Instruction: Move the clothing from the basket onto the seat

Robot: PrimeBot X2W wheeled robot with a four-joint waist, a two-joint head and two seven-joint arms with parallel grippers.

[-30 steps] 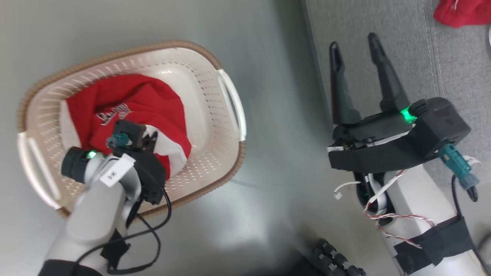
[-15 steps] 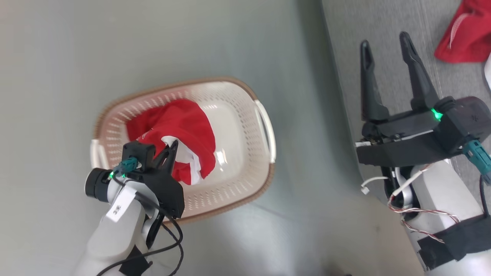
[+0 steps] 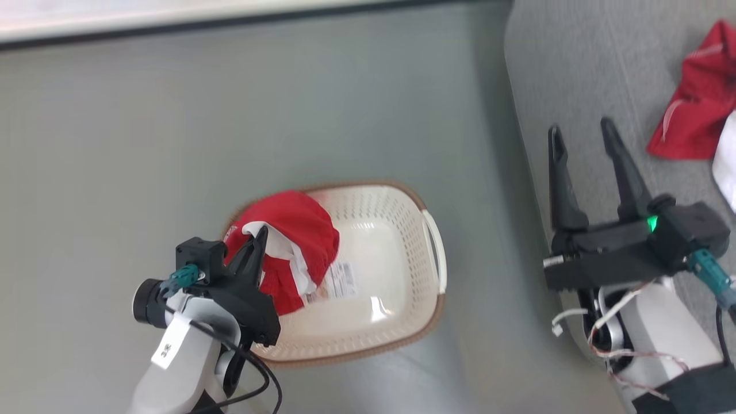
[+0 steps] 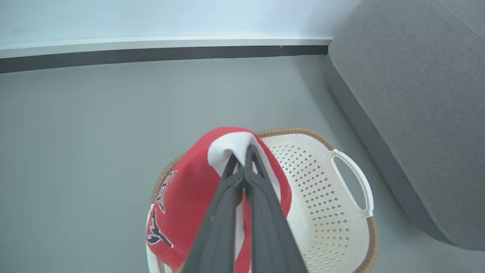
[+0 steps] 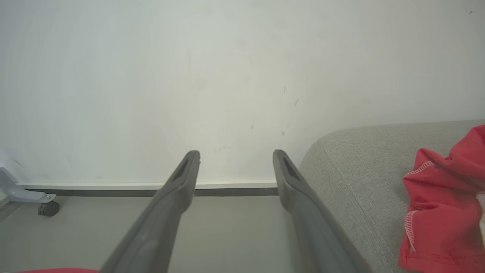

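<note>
The left gripper (image 3: pixel 261 234) is clenched on a red and white garment (image 3: pixel 299 230), which hangs bunched from its fingers over the 9 o'clock end of the basket (image 3: pixel 402 230). The basket stands on the floor (image 3: pixel 172 115) toward 6 o'clock in the head view, with its label (image 3: pixel 342 280) bare. The right gripper (image 3: pixel 581 129) is spread wide, grasping nothing, over the edge of the seat (image 3: pixel 575 69) at 3 o'clock, and a red piece (image 3: pixel 696 115) and white cloth (image 3: pixel 725 164) lie on the seat at its 2 o'clock.
</note>
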